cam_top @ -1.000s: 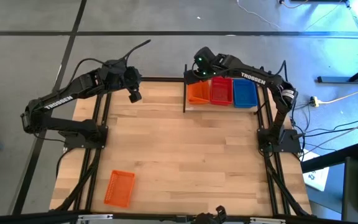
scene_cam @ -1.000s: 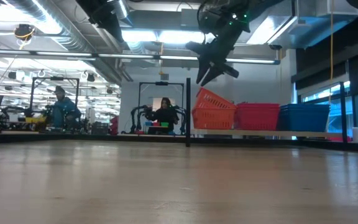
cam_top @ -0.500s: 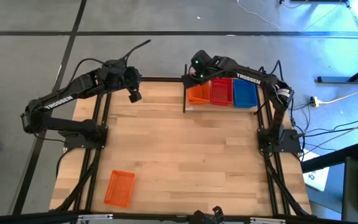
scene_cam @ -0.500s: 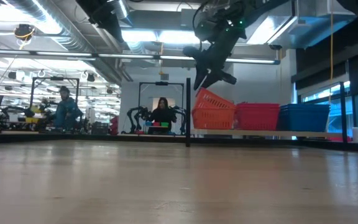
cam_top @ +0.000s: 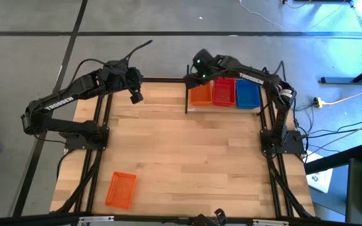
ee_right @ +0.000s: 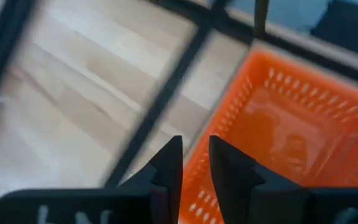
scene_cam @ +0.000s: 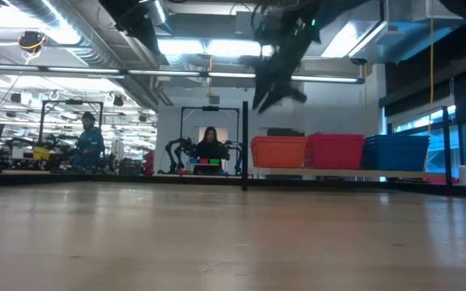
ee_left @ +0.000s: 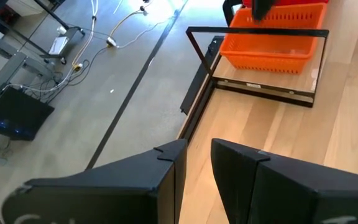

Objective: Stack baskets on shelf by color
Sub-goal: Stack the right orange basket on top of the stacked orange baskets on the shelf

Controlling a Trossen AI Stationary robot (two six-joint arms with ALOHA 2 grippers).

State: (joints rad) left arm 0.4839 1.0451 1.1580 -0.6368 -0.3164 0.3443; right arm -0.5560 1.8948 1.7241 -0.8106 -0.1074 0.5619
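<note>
The shelf (scene_cam: 338, 172) stands at the table's far right with three basket stacks: orange (cam_top: 200, 95) on its left, red (cam_top: 223, 92) in the middle, blue (cam_top: 247, 93) on its right. In the low view the orange stack (scene_cam: 280, 151) sits level on the board. My right gripper (scene_cam: 259, 103) hovers part open above the orange stack's left end, clear of it; its wrist view shows the fingers (ee_right: 196, 152) over the orange basket (ee_right: 291, 143). One more orange basket (cam_top: 120, 189) lies flat on the table's near left. My left gripper (cam_top: 135, 96) waits part open over the far left.
The shelf's black posts (cam_top: 186, 88) rise beside my right gripper. Wide bare tabletop (cam_top: 187, 157) lies between the shelf and the loose basket. People and other robot stations show in the room behind the table (scene_cam: 211, 149).
The top orange basket, tilted with its left end raised on the stack, has dropped level into it. My right gripper has shifted slightly above it.
</note>
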